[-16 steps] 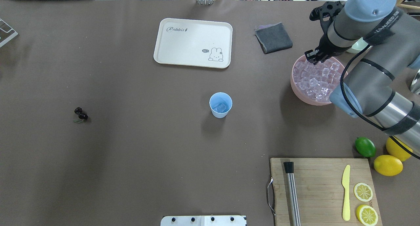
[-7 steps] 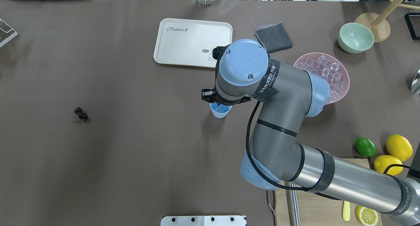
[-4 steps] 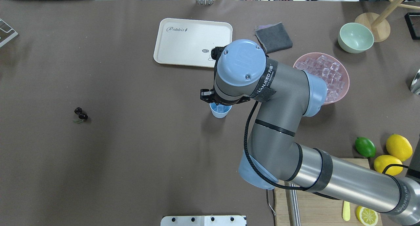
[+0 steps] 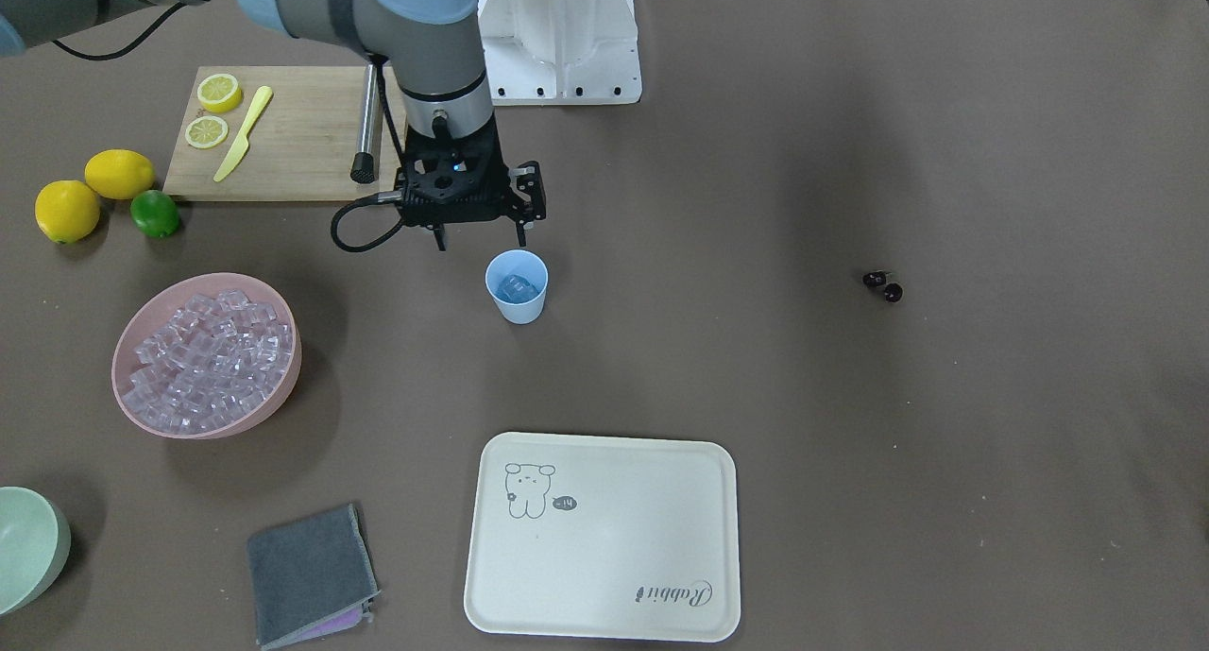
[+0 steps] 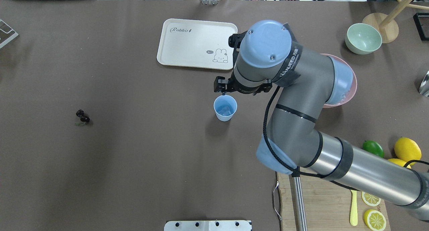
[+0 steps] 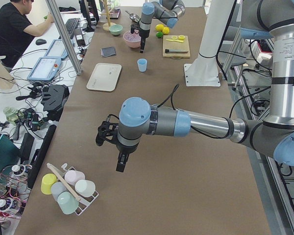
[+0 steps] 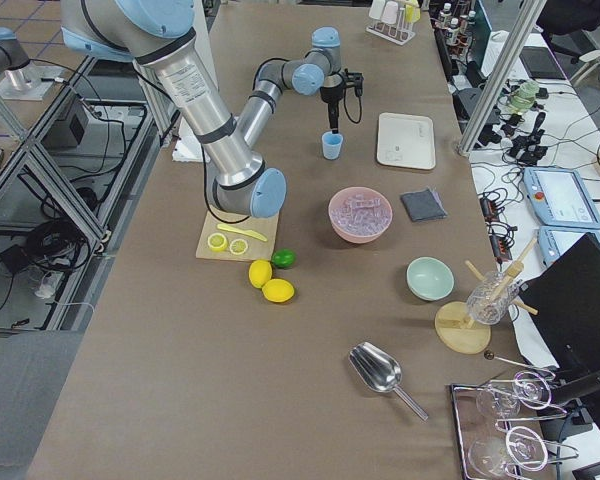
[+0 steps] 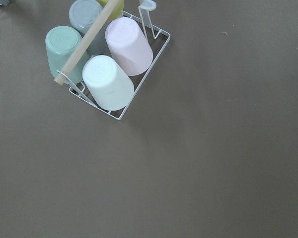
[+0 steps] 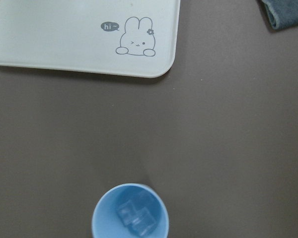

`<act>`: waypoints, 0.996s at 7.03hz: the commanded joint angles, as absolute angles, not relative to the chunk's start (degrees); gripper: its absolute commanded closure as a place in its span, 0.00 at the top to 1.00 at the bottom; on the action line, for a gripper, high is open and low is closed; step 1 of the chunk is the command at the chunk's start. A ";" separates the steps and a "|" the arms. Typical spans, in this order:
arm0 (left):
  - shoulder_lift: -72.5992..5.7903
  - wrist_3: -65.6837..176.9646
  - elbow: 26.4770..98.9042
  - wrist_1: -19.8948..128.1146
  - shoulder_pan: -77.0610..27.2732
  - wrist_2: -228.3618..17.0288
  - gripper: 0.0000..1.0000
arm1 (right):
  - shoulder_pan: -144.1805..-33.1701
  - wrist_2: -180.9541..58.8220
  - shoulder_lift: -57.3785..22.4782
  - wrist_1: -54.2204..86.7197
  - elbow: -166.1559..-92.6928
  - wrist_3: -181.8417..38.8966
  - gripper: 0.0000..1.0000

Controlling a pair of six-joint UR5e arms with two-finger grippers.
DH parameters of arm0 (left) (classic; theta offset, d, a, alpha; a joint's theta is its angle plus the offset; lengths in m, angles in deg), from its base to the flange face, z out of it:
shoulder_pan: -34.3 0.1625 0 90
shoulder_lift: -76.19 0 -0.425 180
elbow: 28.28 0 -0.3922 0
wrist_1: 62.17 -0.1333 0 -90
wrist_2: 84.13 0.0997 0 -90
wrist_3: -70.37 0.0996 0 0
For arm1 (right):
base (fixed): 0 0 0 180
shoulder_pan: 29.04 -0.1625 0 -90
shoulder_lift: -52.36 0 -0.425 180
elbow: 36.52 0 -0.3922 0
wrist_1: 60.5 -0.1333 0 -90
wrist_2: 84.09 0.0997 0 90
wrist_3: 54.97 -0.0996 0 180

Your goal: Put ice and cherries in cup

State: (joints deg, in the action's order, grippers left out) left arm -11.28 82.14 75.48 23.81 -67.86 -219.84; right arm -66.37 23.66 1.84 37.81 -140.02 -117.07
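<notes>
Tapered light-blue plastic cup (image 5: 224, 116), glassy clear ice cubes (image 9: 136, 218) inside
Above it the right gripper (image 4: 477, 235) hangs released, empty; left gripper (image 6: 121, 164): empty, whether open or closed cannot tell.

Front and overhead views, same cup (image 5: 225, 107)

Cup (image 5: 225, 107): one; cherries (image 4: 884, 285): two, joined as pair; bowls: two, pink bowl (image 4: 227, 429) and green bowl (image 5: 363, 38); ice cubes (image 4: 203, 358): heap in pink bowl, too many to count; two discernible in cup; whole lemons (image 4: 119, 173): two; lemon slices (image 4: 218, 91): two; lime (image 4: 154, 214): one; knife (image 4: 243, 131), cutting board (image 4: 293, 150), metal rod (image 4: 366, 122), tray (image 4: 604, 538), cloth (image 4: 307, 575), scoop (image 7: 378, 372): one each; tumblers (image 8: 109, 89) in rack (image 8: 154, 44): five.
</notes>
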 commanded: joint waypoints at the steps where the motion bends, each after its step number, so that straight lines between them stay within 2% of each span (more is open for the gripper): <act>1: -13.28 81.97 75.52 23.61 -65.39 -219.84 0.98 | -80.82 37.04 -5.96 37.42 -141.11 -98.05 0.99; 5: -19.17 65.32 75.87 27.62 -53.53 -219.66 0.98 | -108.35 52.98 -23.02 38.98 -138.91 -64.08 0.99; 7: -21.88 47.79 76.22 34.13 -42.14 -219.05 0.98 | -117.77 53.73 -32.15 38.82 -138.65 -49.09 0.99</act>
State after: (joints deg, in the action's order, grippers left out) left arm -20.16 57.93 76.01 30.64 -48.92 -219.28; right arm -112.19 53.27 -26.79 38.88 -139.18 -59.06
